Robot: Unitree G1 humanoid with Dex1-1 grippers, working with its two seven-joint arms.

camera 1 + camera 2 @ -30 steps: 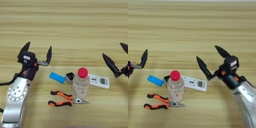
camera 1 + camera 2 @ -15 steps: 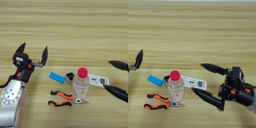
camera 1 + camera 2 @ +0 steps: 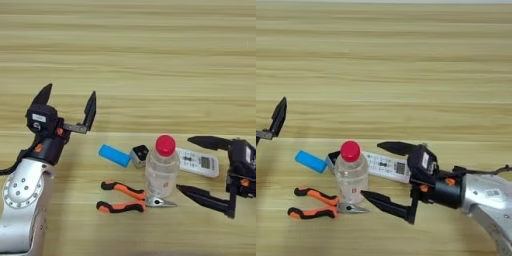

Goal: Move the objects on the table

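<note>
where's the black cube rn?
The small black cube sits on the table near the middle of the left eye view, between the flat blue block on its left and the bottle on its right.

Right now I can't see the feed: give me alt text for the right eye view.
The right gripper, fingers open, reaches in from the right toward a clear bottle with a red cap, standing upright on the wooden table. Behind the bottle lies a white remote, with a blue block to its left and orange-handled pliers in front.
</note>
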